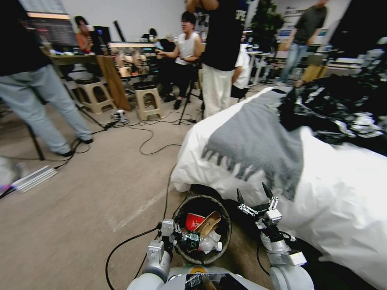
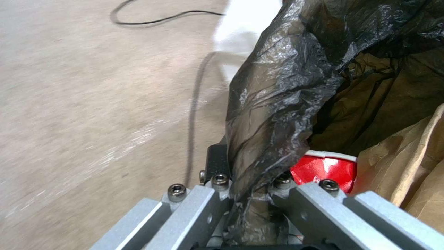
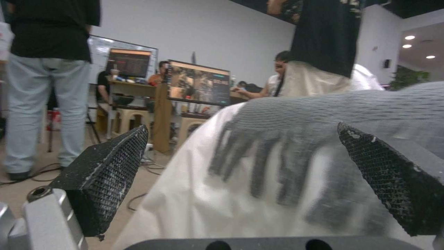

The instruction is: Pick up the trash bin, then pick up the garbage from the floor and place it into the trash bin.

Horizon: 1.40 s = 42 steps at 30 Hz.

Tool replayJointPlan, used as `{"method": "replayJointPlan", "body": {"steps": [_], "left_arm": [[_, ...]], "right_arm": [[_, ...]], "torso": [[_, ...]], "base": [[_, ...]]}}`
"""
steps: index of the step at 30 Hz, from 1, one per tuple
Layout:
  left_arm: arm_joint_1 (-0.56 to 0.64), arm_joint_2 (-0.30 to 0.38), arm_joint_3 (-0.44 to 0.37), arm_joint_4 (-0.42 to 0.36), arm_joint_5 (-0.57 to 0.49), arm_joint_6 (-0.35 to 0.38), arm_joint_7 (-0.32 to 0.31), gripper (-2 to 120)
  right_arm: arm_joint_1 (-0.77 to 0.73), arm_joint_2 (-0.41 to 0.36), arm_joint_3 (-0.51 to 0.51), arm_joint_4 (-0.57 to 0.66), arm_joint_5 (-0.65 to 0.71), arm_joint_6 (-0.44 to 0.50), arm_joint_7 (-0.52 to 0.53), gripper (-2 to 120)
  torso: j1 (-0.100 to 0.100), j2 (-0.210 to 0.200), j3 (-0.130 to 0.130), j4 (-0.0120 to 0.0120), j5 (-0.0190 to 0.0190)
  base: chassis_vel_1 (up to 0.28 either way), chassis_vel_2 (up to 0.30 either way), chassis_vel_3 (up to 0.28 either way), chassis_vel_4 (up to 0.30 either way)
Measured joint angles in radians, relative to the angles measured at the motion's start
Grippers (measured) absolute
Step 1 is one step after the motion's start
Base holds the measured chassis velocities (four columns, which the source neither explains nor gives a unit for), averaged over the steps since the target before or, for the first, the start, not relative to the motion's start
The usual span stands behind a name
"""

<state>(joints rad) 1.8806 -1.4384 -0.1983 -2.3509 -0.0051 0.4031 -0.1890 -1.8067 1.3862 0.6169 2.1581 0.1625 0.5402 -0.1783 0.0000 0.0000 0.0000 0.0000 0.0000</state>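
Pinching the black-lined rim of the trash bin (image 1: pixel 202 228) in the left gripper (image 1: pixel 172 233), close before the robot's base, with a red cup (image 1: pixel 194 220), brown paper (image 1: pixel 208 222) and bottle (image 1: pixel 200 241) inside. Holding the right gripper (image 1: pixel 254 196) wide apart and empty beside it, near a white-covered bed (image 1: pixel 342 201) with grey throw (image 1: pixel 258 141). Standing on beige carpet (image 1: pixel 80 201) crossed by cables (image 1: pixel 151 137).

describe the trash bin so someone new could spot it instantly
Start at the big white-covered bed on the right; at its near corner sits the trash bin, by the left gripper. It alone is round, black-bag-lined, holding a red cup, brown paper and a bottle.
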Motion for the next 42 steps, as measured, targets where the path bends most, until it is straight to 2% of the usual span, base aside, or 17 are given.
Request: {"method": "replayJointPlan", "body": {"steps": [42], "left_arm": [[-0.003,0.000,-0.002,-0.012,-0.003,0.000,0.002,0]], "right_arm": [[0.003,0.002,-0.002,-0.005,-0.004,0.001,-0.004,100]], "torso": [[0.000,0.000,0.000,0.0001,-0.0001]], "base": [[0.126,0.125,0.127,0.123]]}}
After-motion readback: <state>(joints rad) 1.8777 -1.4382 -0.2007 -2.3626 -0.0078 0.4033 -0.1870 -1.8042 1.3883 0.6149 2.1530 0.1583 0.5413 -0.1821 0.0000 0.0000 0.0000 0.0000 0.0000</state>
